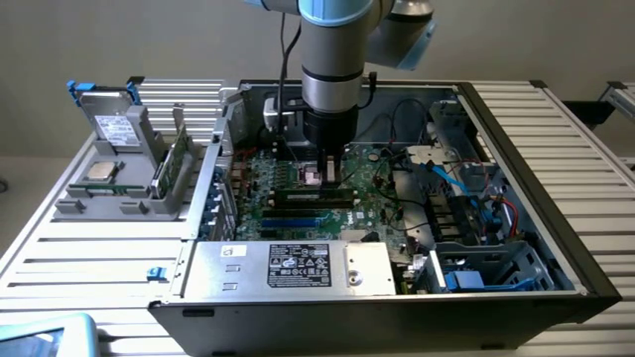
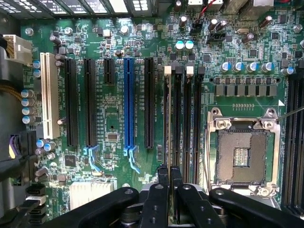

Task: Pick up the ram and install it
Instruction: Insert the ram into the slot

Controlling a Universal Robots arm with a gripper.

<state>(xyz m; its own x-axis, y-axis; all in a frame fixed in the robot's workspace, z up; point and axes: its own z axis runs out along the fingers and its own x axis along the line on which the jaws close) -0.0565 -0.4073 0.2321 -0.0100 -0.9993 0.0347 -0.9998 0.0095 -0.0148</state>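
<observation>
The ram (image 1: 312, 196) stands on edge in a memory slot of the motherboard (image 1: 297, 221), inside the open computer case. In the wrist view the ram (image 2: 169, 118) is a thin line running away from my fingers, in the slot nearest the long black and blue expansion slots. My gripper (image 1: 331, 177) points straight down over the ram's top edge. Its two black fingers (image 2: 163, 173) sit close together on either side of that edge, so the gripper (image 2: 169, 174) is shut on the ram.
The empty processor socket (image 2: 242, 154) lies just beside the memory slots. A silver power supply (image 1: 297, 266) fills the case's front, with loose cables (image 1: 447, 178) on the exterior view's right. Outside the case, a grey fixture (image 1: 119, 202) holds another green board (image 1: 171, 165) and a square chip (image 1: 100, 172).
</observation>
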